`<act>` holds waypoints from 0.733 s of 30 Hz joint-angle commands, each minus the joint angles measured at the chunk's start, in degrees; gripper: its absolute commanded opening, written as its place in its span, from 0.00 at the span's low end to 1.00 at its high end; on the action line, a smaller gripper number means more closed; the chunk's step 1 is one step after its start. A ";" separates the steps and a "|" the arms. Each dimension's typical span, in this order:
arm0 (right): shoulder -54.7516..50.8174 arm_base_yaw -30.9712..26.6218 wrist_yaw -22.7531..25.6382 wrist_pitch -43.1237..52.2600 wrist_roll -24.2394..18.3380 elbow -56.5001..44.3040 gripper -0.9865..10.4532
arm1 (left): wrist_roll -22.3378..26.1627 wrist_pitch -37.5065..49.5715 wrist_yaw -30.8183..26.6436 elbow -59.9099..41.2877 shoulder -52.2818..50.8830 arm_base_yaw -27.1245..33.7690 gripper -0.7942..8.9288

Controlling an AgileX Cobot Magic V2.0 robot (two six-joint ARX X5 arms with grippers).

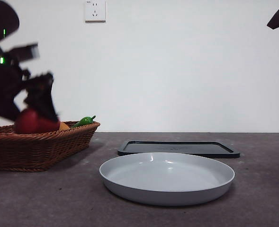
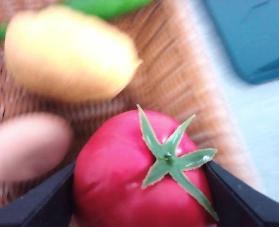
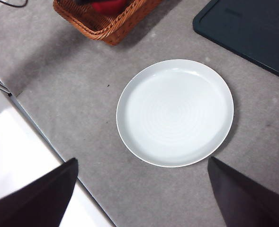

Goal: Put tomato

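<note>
At the front view's left, the left gripper clamps the glossy red tomato inside the brown wicker basket. A yellow rounded fruit and pale pink egg-shaped item crowd beside it. The right gripper hangs spread wide above the round white plate.

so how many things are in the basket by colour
red tomato, held between the left gripper jaws: 1
yellow-orange fruit: 1
green pepper: 1
pale pink egg-like thing: 1
total in the basket: 4

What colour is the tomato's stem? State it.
Green, on the red tomato; the stem shows best in the left wrist view.
</note>
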 commanded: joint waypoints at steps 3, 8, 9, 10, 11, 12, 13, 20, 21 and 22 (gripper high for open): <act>0.33 0.46 0.04 1.46 0.15 1.11 0.47 | -3.17 0.52 6.64 2.75 -7.13 -2.84 0.33; 0.33 0.46 0.02 1.49 0.15 1.11 0.47 | -5.75 0.50 10.47 2.75 -12.48 -8.33 0.33; 0.33 0.46 0.04 1.46 0.15 1.11 0.47 | -5.99 0.52 10.71 2.75 -13.03 -9.84 0.33; 0.33 0.46 0.04 1.46 0.15 1.11 0.47 | -6.14 0.59 10.82 2.75 -13.27 -11.15 0.33; 0.33 0.46 0.04 1.49 0.15 1.11 0.47 | -6.19 0.66 10.84 2.75 -13.31 -12.74 0.33; 0.33 0.46 0.04 1.49 0.15 1.11 0.47 | -6.25 0.66 10.84 2.75 -13.25 -14.40 0.33; 0.33 0.46 0.04 1.49 0.15 1.11 0.47 | -6.25 0.70 10.84 2.75 -12.94 -15.74 0.33; 0.33 0.46 0.04 1.46 0.15 1.11 0.47 | -6.21 4.35 10.84 2.75 -6.32 -25.09 0.33; 0.33 0.46 0.04 1.46 0.15 1.11 0.47 | -6.21 5.57 10.82 2.75 -4.81 -26.14 0.33; 0.33 0.46 0.04 1.46 0.15 1.11 0.47 | -6.23 6.73 10.82 2.75 -3.50 -27.02 0.33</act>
